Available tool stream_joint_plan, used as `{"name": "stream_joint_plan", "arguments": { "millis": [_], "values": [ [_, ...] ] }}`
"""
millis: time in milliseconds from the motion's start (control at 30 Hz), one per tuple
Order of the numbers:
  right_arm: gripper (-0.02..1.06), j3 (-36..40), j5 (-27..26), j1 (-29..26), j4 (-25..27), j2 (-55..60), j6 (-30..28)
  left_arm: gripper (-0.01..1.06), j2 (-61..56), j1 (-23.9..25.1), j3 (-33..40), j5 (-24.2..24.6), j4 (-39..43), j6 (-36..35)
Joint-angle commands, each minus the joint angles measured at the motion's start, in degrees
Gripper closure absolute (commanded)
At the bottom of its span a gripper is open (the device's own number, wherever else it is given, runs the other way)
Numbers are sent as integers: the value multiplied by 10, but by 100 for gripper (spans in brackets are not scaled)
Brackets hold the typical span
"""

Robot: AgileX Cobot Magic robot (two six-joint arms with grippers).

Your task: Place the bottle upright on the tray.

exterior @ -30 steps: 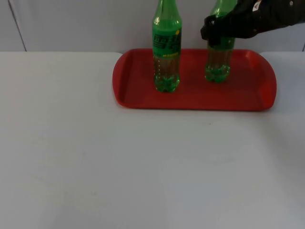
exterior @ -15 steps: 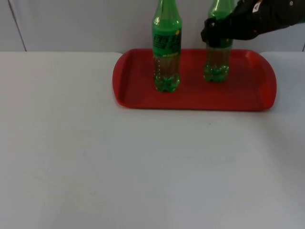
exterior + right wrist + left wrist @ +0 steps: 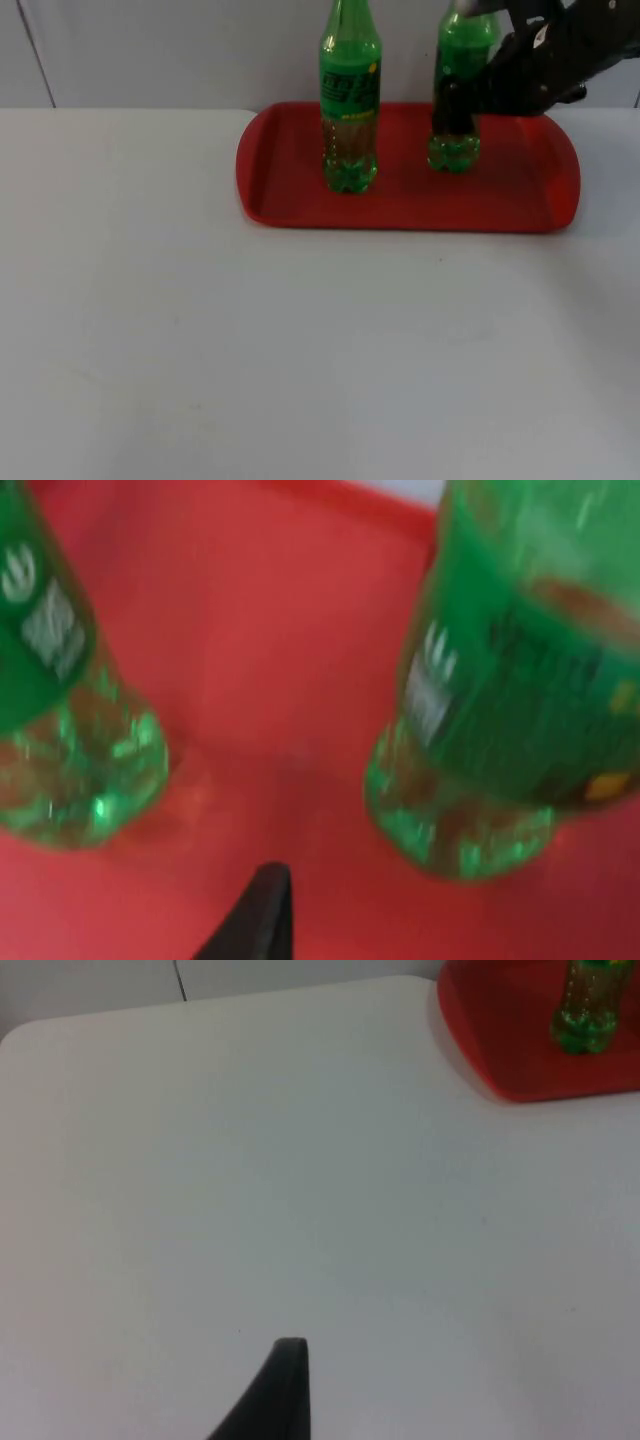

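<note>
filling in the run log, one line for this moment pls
right hand: beside right bottle | right bottle: upright on red tray | left bottle: upright on tray | left hand: waiting over white table

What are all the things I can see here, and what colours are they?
Bottles: two, green, both standing upright on the tray, the left bottle near the middle, the right bottle further to the right.
Tray: one, red, at the far side of the table against the wall.
Table: one, white, under everything.
Wall: one, grey, behind the table.
Right hand: one, black, close beside the right bottle above the tray.
Left hand: one, black fingertip, waiting over bare table away from the tray.
</note>
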Motion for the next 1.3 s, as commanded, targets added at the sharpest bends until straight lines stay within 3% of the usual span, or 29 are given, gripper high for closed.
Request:
{"name": "stream_joint_plan", "arguments": {
  "millis": [0,100,467,700,1267],
  "values": [
    [-1,-3,33,-1,1,-14,2,0,-2,1,2,0,1,0],
    [-1,-3,95,-1,12,-26,2,0,-2,1,2,0,1,0],
    [-1,13,242,-1,14,-93,1,0,-2,1,2,0,1,0],
    [-1,79,241,-1,14,-170,1,0,-2,1,2,0,1,0],
    [-1,325,197,-1,16,-426,1,0,-2,1,2,0,1,0]
  ]
}}
